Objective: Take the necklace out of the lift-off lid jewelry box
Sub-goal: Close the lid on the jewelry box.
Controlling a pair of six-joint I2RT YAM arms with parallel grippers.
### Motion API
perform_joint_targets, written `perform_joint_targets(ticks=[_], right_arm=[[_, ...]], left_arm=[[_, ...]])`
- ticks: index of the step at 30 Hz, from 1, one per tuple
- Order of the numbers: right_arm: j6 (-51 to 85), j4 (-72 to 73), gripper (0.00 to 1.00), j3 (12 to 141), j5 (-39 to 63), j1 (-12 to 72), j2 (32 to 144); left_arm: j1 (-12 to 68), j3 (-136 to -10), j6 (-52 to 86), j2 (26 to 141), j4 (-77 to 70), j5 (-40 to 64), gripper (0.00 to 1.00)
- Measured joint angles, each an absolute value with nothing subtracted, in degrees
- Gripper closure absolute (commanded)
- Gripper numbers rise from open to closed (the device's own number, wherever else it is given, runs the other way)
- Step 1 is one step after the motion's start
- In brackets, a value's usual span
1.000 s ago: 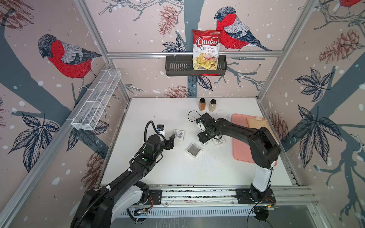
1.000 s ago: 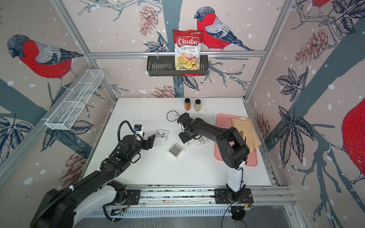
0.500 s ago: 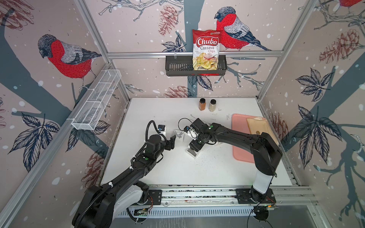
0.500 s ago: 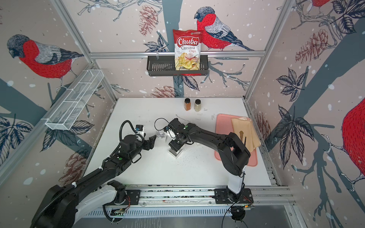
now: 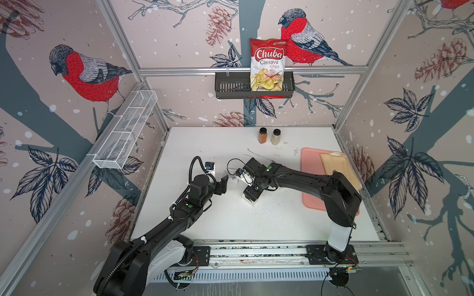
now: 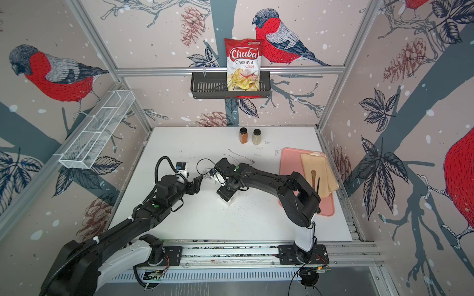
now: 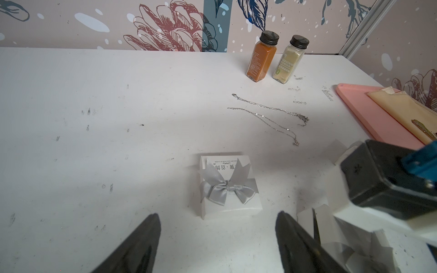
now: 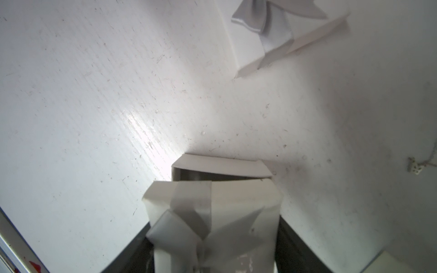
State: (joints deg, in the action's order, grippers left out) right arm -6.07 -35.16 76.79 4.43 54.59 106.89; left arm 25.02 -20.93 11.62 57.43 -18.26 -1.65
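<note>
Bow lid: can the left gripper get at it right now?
Probably yes. The left gripper stands open just short of the bow lid, squarely facing it, with nothing standing between them.

The white tabletop (image 7: 118, 106) looks matt and smooth, with small dark scuffs. The white cardboard box lid (image 7: 236, 206) is matt; its grey ribbon bow (image 7: 225, 190) is satin cloth with a soft shine. The thin silver chain necklace (image 7: 279, 109) is bright metal. The white folded paper insert (image 8: 236, 208) looks stiff and creased. The orange-filled glass bottle (image 7: 260, 59) and the pale-filled glass bottle (image 7: 287, 61) are glossy. The pink flat tray (image 7: 369, 115) looks like matt plastic.
</note>
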Motion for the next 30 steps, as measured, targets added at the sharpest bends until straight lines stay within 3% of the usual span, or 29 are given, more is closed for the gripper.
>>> perform_joint_targets(ticks=[30], right_arm=[[-4.1, -35.2, 0.25, 77.8, 3.5, 55.1, 108.8]], left_arm=[[25.0, -20.6, 11.6, 57.1, -18.2, -1.5, 0.19]])
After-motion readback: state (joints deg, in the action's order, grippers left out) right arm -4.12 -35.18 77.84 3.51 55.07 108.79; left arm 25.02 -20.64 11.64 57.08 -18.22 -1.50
